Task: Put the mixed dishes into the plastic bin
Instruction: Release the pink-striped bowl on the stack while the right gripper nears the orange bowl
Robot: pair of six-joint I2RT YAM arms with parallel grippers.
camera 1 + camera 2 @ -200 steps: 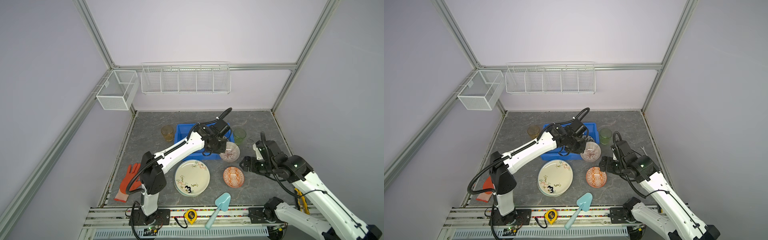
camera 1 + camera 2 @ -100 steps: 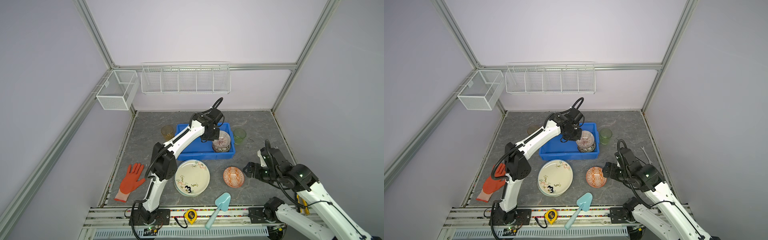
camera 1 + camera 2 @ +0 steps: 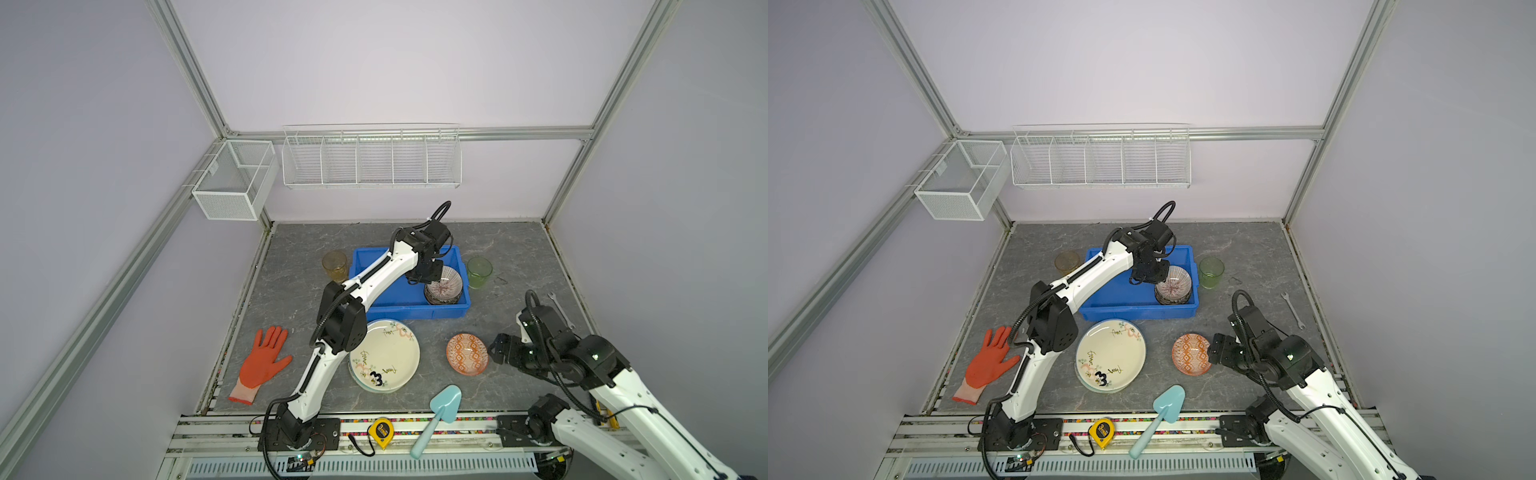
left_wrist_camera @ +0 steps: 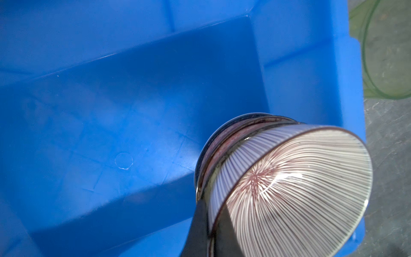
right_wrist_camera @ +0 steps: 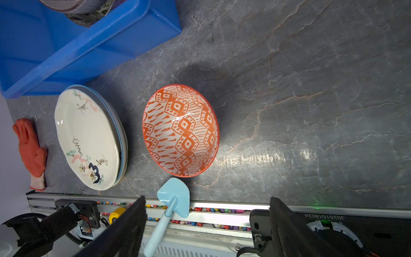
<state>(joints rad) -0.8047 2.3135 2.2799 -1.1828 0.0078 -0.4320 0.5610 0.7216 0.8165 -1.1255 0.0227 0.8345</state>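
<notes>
Both top views are taking in the whole grey tabletop. Running from frame left: an orange glove is lying flat at lower left. An amber cup is standing upright just beside the left wall of the blue bin at centre. The left gripper is reaching into the bin's right end, against a striped bowl that is sitting tilted on a bowl stack inside the bin. Below the bin, a cream plate is lying on other plates, with an orange bowl to its right and the right gripper hovering just beside that bowl, apart from it. A green cup is standing just outside the bin's right wall, and a wrench is lying further right. A teal scoop and a tape measure are lying along the bottom edge. Only the left wrist view is showing the grip: black fingers are pinching the striped bowl's rim, jaws closed tight on it. Only the right wrist view is showing the right jaws standing wide apart, holding nothing, with the orange bowl ahead of them and a blue-edged plate under the cream one.
</notes>
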